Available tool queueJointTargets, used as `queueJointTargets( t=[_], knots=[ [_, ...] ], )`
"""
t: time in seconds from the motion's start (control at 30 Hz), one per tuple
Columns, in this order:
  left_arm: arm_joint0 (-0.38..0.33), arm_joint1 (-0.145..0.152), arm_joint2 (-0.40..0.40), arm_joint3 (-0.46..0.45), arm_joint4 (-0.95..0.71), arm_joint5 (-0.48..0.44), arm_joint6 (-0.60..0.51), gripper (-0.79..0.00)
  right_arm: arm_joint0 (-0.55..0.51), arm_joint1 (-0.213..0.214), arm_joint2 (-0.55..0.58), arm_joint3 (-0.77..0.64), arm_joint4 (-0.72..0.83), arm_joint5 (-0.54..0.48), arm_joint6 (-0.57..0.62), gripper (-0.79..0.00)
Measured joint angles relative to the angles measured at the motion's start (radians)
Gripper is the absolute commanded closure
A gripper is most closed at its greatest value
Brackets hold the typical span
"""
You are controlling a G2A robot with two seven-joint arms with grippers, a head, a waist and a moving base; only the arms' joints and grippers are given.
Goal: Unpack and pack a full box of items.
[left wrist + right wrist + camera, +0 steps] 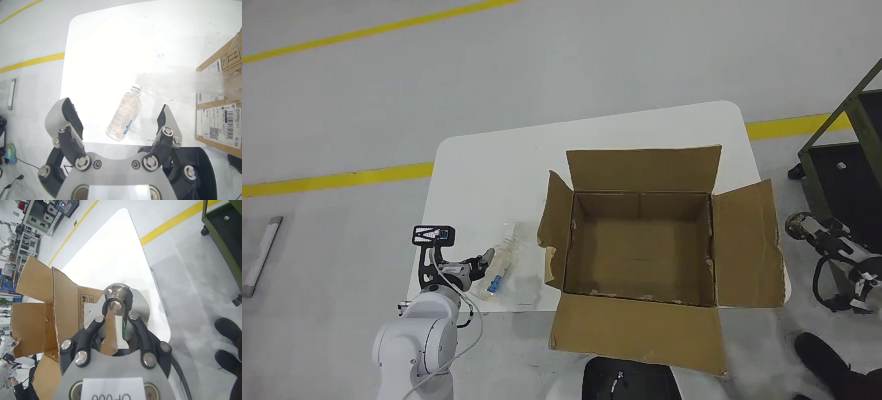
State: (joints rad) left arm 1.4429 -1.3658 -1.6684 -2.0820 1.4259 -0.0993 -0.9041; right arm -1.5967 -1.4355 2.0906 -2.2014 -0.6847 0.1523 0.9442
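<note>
An open cardboard box (642, 168) stands on the right half of the white table (502, 170), flaps spread, with only its bare cardboard floor visible inside. A clear plastic bottle (500, 268) with a blue label lies on its side near the table's front left edge. My left gripper (116, 106) hangs open above the bottle (124, 115), one finger to each side, not touching it. In the top view this left gripper (477, 265) sits just left of the bottle. My right gripper (117, 300) is shut on a metal flanged fitting (115, 306), held beside the box (34, 306) near the table's corner.
A green metal cart (852, 140) stands on the floor right of the table. A person's black shoes (226, 330) are on the floor near the table's right end. The box's labelled side (217, 121) is right of the bottle.
</note>
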Motion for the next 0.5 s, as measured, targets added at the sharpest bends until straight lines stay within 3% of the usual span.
queueJointTargets(
  t=[0.27, 0.5],
  knots=[
    [0.000, 0.000, 0.000, 0.000, 0.000, 0.000, 0.000, -0.785, 0.004, 0.007, -0.054, 0.048, -0.051, 0.001, -0.024, 0.000],
    [0.000, 0.000, 0.000, 0.000, 0.000, 0.000, 0.000, -0.785, 0.050, 0.026, -0.171, 0.110, -0.272, 0.026, 0.040, 0.000]
  ],
)
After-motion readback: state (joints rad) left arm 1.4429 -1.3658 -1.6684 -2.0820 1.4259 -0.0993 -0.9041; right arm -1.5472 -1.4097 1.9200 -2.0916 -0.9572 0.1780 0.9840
